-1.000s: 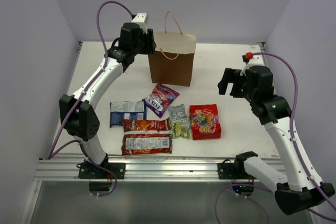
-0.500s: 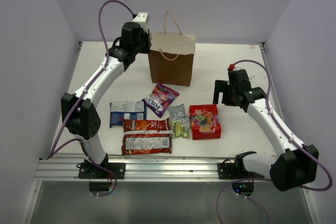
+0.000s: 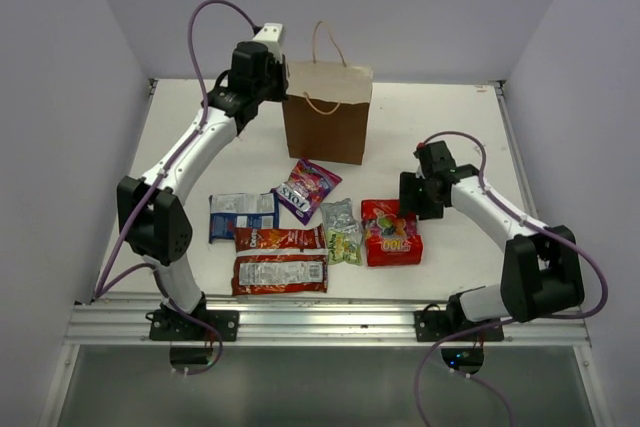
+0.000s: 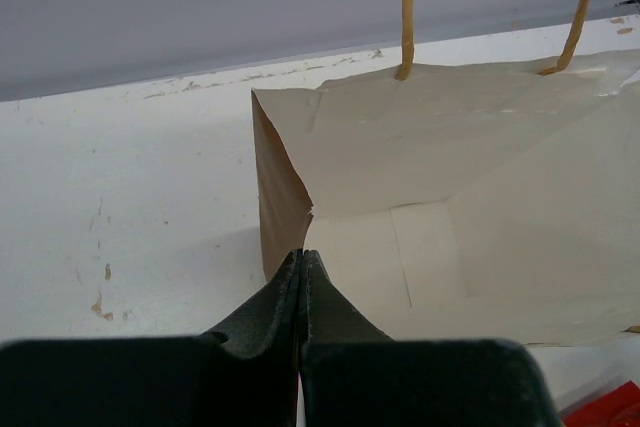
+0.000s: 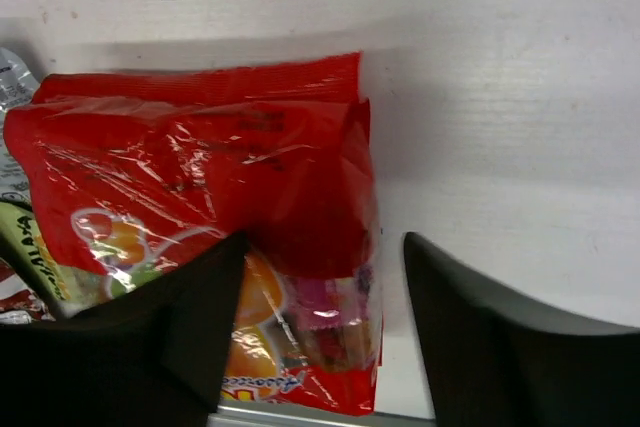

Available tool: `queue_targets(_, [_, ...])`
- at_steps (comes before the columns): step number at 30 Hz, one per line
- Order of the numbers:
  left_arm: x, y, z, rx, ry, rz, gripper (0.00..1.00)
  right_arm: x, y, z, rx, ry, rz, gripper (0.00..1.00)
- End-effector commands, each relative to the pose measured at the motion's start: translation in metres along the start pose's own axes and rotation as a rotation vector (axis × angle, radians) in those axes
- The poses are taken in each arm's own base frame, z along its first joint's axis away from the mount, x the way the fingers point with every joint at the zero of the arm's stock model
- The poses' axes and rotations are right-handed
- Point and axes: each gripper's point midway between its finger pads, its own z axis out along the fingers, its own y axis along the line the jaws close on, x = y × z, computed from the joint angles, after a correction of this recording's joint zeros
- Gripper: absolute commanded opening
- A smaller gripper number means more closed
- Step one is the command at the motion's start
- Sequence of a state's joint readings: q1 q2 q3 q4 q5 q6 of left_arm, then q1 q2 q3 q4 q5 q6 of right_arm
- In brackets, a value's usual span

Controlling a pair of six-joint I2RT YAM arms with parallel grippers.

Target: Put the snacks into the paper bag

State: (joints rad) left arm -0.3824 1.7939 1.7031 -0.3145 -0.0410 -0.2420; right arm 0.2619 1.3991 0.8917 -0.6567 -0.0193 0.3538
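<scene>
On the white table (image 3: 440, 117), the right gripper (image 5: 320, 277), jaws spread wide, had dropped within the last second from mid-air to straddle the edge of the square red crinkly packet (image 5: 200, 167) lying flat, so a first pick looked close. The left gripper (image 4: 300, 272) had just pinched shut on the rim of the boxy brown paper bag (image 4: 420, 177) at the table's back.

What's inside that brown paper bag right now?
Inside the paper bag, the left wrist view shows only bare paper walls and floor.

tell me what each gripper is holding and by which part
Left gripper pinches the paper bag by its side rim fold. Right gripper is open over the square red packet, holding nothing.
</scene>
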Motion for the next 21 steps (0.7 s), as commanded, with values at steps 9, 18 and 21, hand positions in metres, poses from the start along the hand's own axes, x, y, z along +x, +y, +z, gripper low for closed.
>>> queue_targets(9, [-0.001,-0.002,0.003,0.004,0.007,0.025,0.00,-0.007,0.015,-0.009,-0.054,-0.032,-0.018,0.00])
queue_targets(18, [0.001,-0.002,0.000,0.008,0.015,0.036,0.00,-0.105,0.034,-0.161,-0.100,-0.493,-0.049,0.00])
queue_targets(21, [0.000,-0.003,0.000,0.011,0.012,0.032,0.00,-0.139,0.047,-0.208,-0.142,-0.632,-0.052,0.00])
